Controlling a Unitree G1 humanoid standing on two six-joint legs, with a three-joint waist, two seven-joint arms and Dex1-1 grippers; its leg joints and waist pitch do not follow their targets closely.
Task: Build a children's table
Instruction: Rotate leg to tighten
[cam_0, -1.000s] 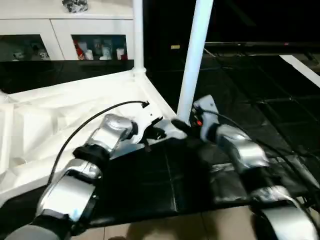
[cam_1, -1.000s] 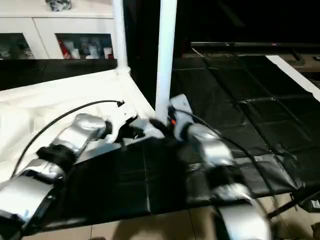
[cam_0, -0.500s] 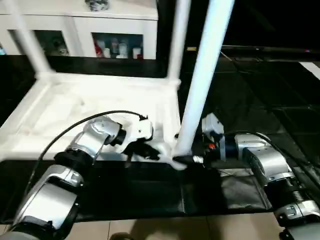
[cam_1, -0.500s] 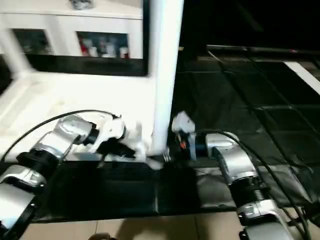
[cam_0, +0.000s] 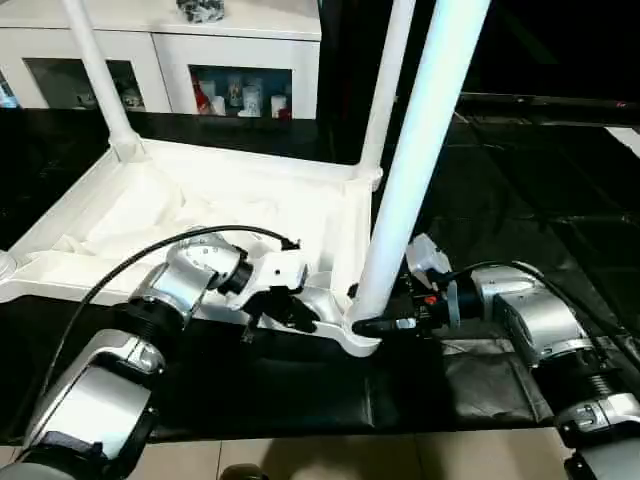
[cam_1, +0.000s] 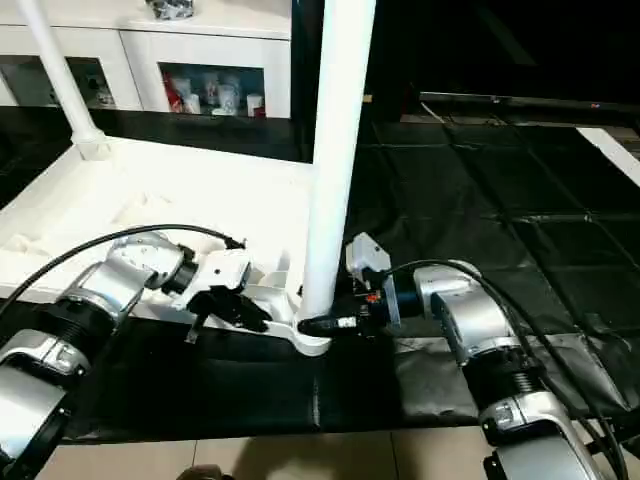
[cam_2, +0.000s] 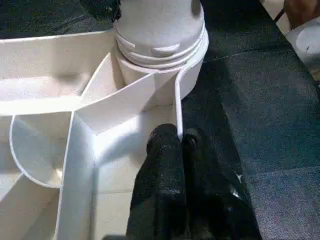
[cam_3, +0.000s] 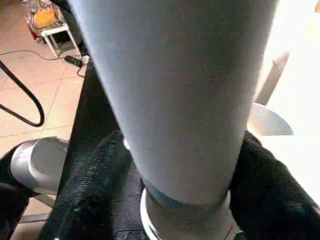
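The children's table lies upside down on a black mat, its white ribbed top (cam_0: 200, 210) facing up. Three white legs stand upright in its corners: the near right leg (cam_0: 420, 150), a far right leg (cam_0: 385, 80) and a far left leg (cam_0: 95, 70). My left gripper (cam_0: 290, 305) is at the near right corner, shut on the thin rim wall (cam_2: 176, 107) of the top beside the leg socket (cam_2: 160, 45). My right gripper (cam_0: 375, 325) is at the base of the near right leg (cam_3: 185, 100), one black finger (cam_3: 95, 175) pressed on each side of it.
A white glass-door cabinet (cam_0: 240, 70) stands behind the table. The black mat (cam_0: 300, 390) covers the ground under and to the right of the table. Tan floor (cam_0: 400, 460) shows at the near edge. Black cables run along both forearms.
The camera has moved, so the whole picture has shifted. Both grippers stay at the table's near right corner, the left on the rim and the right at the leg's base.
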